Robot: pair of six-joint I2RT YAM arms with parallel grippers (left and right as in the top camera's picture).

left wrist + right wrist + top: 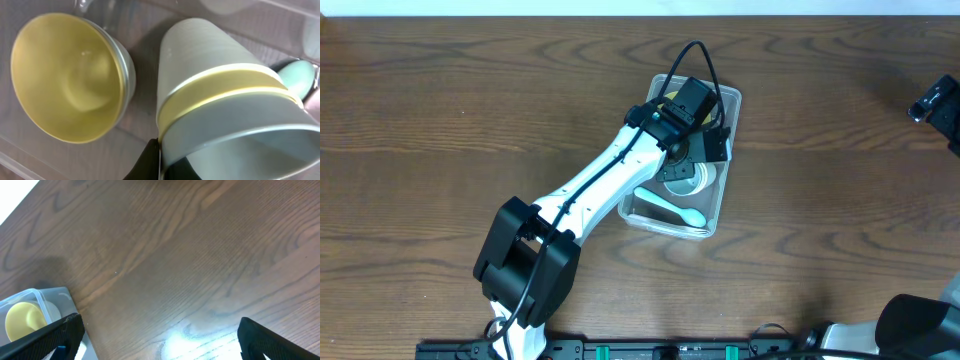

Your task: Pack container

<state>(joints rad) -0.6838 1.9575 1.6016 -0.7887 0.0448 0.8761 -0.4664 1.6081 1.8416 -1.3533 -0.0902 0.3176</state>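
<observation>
The clear container [728,100] stands mid-table. My left gripper [687,148] reaches down into it. In the left wrist view the gripper [159,162] is shut on the rim of a nested stack of white, yellow and blue-grey bowls [225,95], which lies tilted on the container floor [142,125]. A separate yellow bowl [65,75] stands upright left of the stack. A mint spoon [676,208] lies in the container's near end, and its tip shows in the left wrist view [298,77]. My right gripper [160,340] is open and empty over bare wood, far right [933,102].
The right wrist view catches a corner of the container [52,297] with the yellow bowl [22,319] at its lower left. The brown wooden table [440,110] surrounds the container. The left arm's base [525,270] sits at the front edge.
</observation>
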